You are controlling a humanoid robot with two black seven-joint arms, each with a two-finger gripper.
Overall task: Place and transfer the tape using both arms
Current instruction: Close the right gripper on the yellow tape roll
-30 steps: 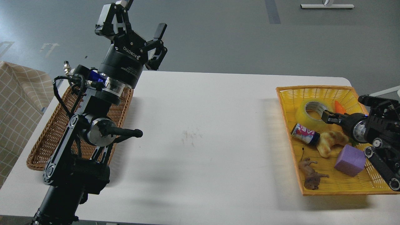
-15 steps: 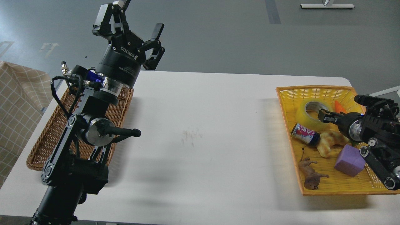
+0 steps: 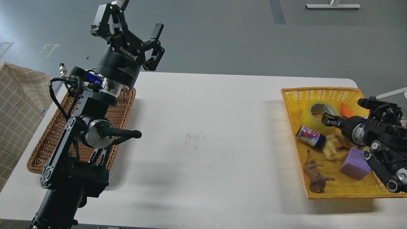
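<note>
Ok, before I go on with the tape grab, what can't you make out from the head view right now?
- Right hand: seen end-on and dark over the tape; open, shut or touching cannot be told.
- Tape's near-right edge: hidden behind that hand.
- Orange object: only its tip shows past the arm.
- Brown basket: its contents are largely covered by the left arm.
- Yellow basket: its right side is hidden by the right arm.
</note>
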